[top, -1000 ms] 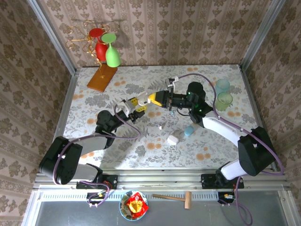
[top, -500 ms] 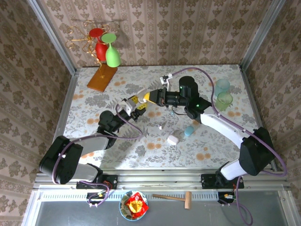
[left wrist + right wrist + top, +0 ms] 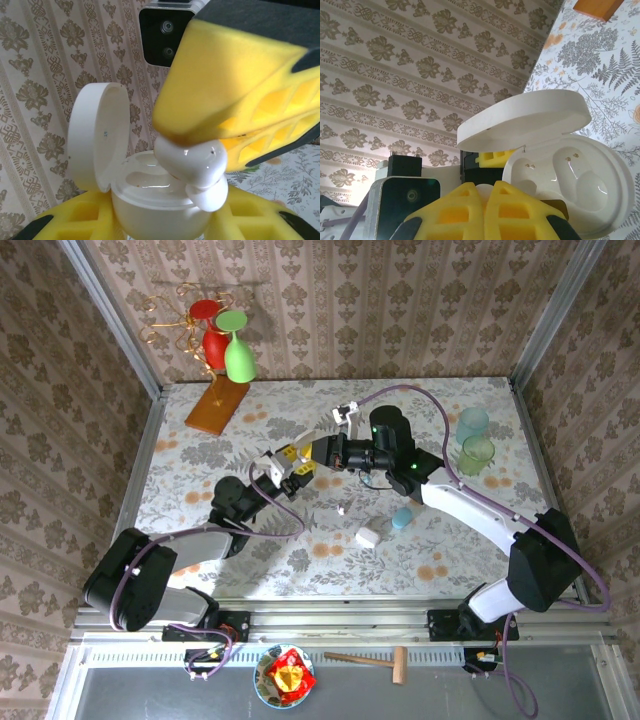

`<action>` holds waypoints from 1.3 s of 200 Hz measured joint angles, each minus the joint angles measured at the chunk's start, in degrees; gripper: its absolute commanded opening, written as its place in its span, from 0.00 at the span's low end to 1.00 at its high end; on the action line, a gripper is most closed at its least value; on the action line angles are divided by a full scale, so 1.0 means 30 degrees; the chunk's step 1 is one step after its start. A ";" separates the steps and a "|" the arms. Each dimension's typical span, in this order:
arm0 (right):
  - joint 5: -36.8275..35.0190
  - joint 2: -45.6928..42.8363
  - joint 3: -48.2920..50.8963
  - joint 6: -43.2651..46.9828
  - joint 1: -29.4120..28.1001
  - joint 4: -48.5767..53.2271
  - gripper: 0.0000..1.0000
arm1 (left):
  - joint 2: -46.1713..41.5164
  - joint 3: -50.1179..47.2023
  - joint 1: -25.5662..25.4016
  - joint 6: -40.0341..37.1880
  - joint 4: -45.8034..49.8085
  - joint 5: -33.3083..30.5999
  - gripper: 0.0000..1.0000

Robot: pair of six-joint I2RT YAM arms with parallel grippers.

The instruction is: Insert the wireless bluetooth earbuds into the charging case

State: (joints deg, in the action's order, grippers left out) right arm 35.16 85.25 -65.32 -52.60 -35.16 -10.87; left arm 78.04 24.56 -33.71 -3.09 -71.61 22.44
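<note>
My left gripper [image 3: 283, 466] is shut on the white charging case [image 3: 155, 210], which stands upright between its yellow fingers [image 3: 65, 220] with the lid [image 3: 95, 135] swung open. My right gripper [image 3: 316, 451] is shut on one white earbud [image 3: 195, 165]. That earbud touches the case's right rim, above the wells. In the right wrist view the two empty wells [image 3: 570, 185] face me under the raised lid [image 3: 525, 120], and the right gripper [image 3: 487, 192] pinches a sliver of the earbud [image 3: 484, 188]. Another tiny white earbud [image 3: 341, 509] lies on the table.
A white pebble-shaped piece [image 3: 368, 536] and a light-blue one [image 3: 401, 518] lie on the floral table near the right arm. Two translucent green cups [image 3: 476, 438] stand at the right. A wooden stand [image 3: 216, 405] with red and green glasses [image 3: 230, 345] is at the back left.
The right arm has swung left and carried the earbud up to the open case in the left gripper. The left gripper has barely moved.
</note>
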 measured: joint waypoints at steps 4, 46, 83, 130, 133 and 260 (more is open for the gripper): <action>-0.0036 0.0000 0.0000 0.0000 -0.0007 0.0000 0.02 | 0.0000 0.0000 0.0000 0.0000 0.0007 -0.0007 0.25; -0.0262 -0.0007 0.0000 0.0000 -0.0015 -0.0022 0.02 | 0.0000 0.0000 0.0000 0.0000 0.0000 -0.0087 0.25; -0.0357 -0.0007 0.0007 -0.0022 -0.0015 -0.0175 0.02 | 0.0000 0.0000 0.0000 0.0007 0.0000 -0.0168 0.25; -0.0663 -0.0007 0.0029 -0.0087 0.0058 -0.0882 0.02 | 0.0007 0.0000 0.0015 0.0022 0.0000 -0.0189 0.25; -0.0670 -0.0007 0.0029 -0.0087 0.0058 -0.0874 0.02 | 0.0007 0.0000 0.0015 0.0022 0.0000 -0.0138 0.25; -0.0962 0.0000 -0.0131 0.1311 0.0051 0.0204 0.10 | 0.0000 0.0066 0.0015 0.1173 0.0095 0.0095 0.25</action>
State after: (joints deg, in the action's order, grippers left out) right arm 32.27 85.25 -65.71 -48.66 -35.00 -10.26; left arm 78.04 24.75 -33.67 0.43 -71.33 22.72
